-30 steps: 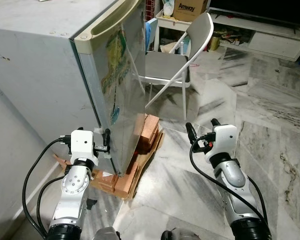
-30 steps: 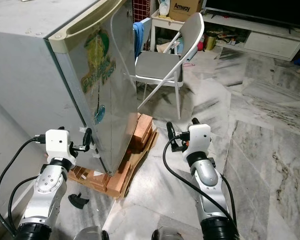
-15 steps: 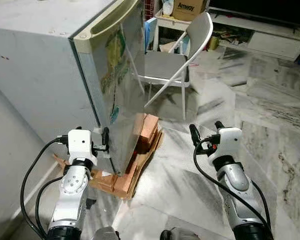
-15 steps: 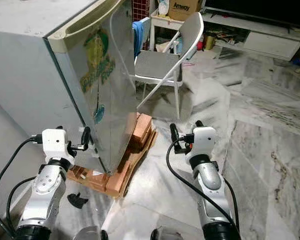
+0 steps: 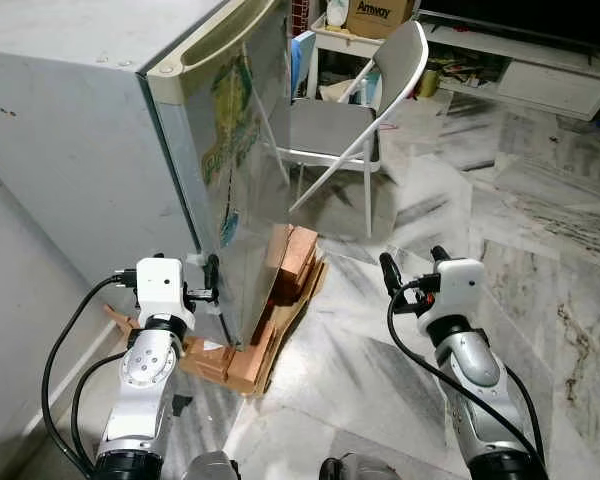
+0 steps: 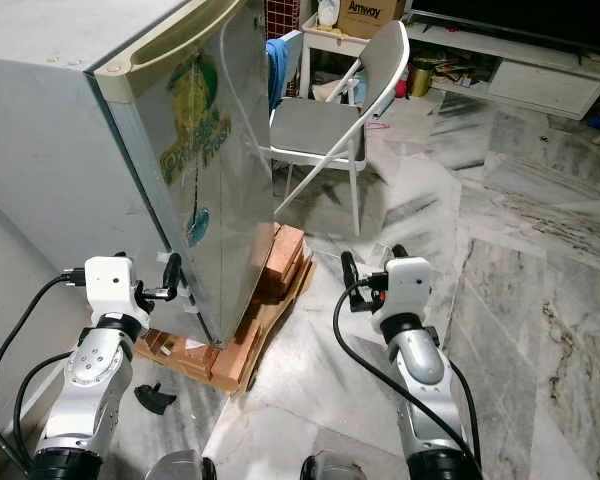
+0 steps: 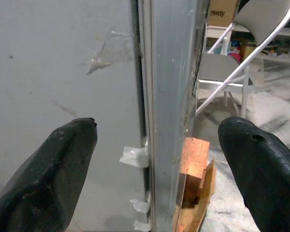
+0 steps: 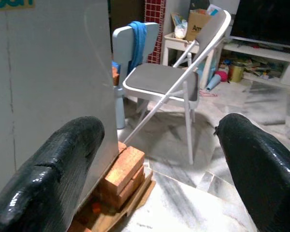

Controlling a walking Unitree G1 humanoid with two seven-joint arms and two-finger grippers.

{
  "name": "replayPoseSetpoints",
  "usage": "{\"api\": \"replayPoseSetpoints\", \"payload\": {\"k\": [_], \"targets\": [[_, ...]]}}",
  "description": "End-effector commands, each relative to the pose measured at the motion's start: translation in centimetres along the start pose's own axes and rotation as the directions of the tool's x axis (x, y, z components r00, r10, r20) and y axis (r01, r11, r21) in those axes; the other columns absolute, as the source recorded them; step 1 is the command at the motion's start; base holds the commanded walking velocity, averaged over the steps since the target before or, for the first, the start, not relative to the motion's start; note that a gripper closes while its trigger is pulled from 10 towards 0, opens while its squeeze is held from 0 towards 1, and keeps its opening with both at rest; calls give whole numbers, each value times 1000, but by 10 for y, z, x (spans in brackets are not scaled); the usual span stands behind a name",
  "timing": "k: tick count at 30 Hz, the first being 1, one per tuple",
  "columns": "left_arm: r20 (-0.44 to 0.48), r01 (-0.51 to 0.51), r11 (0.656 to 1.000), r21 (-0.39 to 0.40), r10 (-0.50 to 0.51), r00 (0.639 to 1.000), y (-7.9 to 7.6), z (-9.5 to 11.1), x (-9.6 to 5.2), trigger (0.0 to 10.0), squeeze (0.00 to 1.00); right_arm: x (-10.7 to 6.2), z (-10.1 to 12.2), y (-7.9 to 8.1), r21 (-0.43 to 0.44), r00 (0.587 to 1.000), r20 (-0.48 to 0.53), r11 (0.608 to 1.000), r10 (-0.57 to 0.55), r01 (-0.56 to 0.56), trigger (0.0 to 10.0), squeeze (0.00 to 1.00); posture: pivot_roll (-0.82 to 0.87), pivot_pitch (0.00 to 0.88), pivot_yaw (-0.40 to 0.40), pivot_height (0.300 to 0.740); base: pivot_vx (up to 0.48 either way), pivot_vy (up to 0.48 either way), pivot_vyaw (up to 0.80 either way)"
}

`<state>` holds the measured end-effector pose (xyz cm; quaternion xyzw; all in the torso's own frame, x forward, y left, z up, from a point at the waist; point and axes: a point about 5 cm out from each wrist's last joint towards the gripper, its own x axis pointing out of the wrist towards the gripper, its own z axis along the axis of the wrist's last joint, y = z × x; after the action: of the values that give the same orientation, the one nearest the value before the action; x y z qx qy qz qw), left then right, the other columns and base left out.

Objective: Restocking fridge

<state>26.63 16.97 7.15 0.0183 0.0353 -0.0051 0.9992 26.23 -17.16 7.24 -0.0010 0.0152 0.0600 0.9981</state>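
Small silver-grey fridge [image 5: 100, 130] with stickered door shut, standing on orange bricks [image 5: 292, 262]. Left gripper [image 5: 212, 283] nearer, fingers spread astride vertical door seam low down. Right gripper [image 5: 412, 270] spread, empty, well apart over marble floor [image 5: 540, 230].

Both arms are made of silver metal segments with rounded joints. Each arm ends in a white, box-shaped wrist block. The left gripper [image 5: 213, 281] and the right gripper [image 5: 412, 271] each have two long black fingers with a smooth, slightly shiny surface and rounded tips. Thick black cables run in loops from each white block down along the forearm.
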Motion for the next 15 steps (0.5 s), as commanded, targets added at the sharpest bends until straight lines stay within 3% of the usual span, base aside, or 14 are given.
{"api": "replayPoseSetpoints", "payload": {"k": [1, 15], "targets": [[16, 2, 1000, 1, -2, 1000, 1, 6, 3, 10000, 0, 0, 4, -6, 11, 1000, 5, 1000, -30, 29, 10000, 0, 34, 56, -25, 740, 0, 0, 0], [21, -4, 1000, 2, 4, 1000, 2, 7, 2, 10000, 0, 3, 1, -4, 4, 999, -18, 1000, -27, 27, 10000, 0, 42, 64, -27, 740, 0, 0, 0]]}}
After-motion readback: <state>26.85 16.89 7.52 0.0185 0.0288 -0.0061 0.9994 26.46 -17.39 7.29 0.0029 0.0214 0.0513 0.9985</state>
